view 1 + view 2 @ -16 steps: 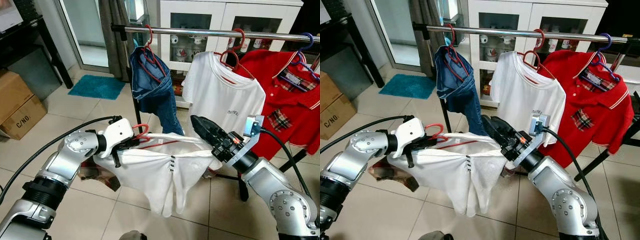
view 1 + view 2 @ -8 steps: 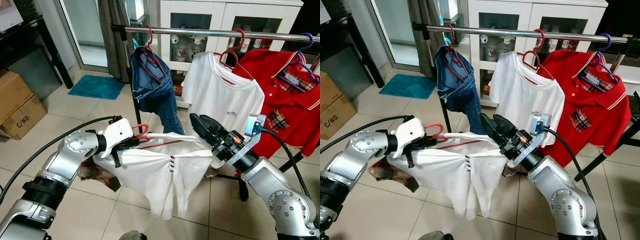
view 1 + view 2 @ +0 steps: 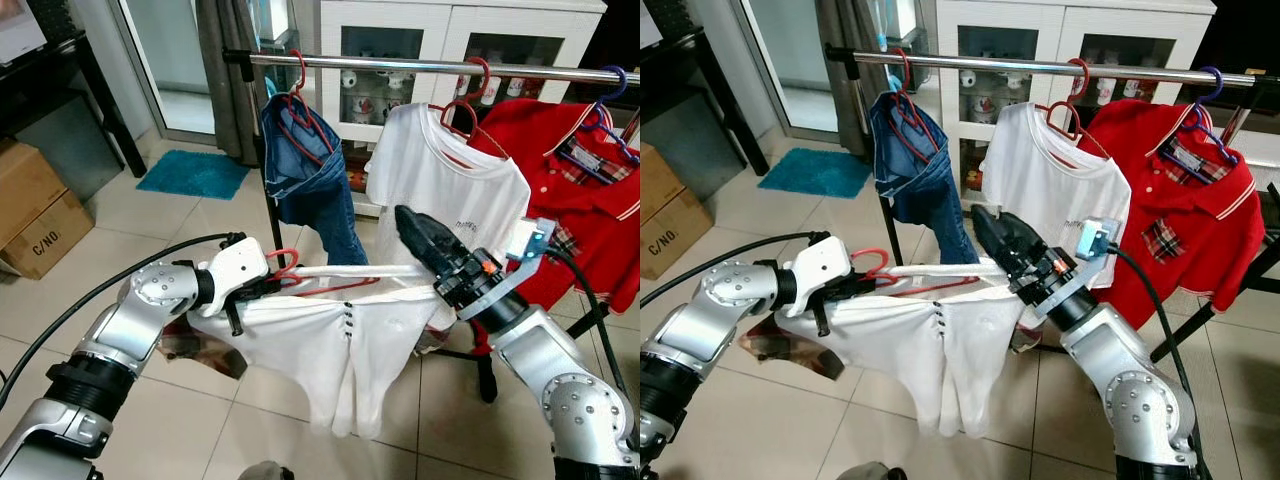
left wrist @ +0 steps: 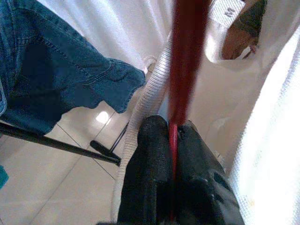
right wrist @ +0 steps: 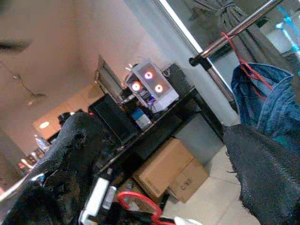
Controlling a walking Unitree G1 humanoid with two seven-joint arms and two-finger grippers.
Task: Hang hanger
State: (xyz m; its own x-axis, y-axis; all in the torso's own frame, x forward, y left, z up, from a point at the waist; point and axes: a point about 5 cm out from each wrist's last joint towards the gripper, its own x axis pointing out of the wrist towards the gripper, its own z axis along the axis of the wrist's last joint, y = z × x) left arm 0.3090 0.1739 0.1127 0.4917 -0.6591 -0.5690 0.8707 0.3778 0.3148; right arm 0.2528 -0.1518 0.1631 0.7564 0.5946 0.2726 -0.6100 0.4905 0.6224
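A long rail runs across the far side. On it hang jeans at the left, a T-shirt in the middle and a polo shirt at the right. Behind the rail stands a cabinet. Near the robot, a shirt hangs on a hanger between the left gripper and the right gripper. Boxes sit far left, a mat beyond them.

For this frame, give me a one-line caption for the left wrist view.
Left hand pinching the red hanger that carries a white shirt, with hanging jeans beyond.
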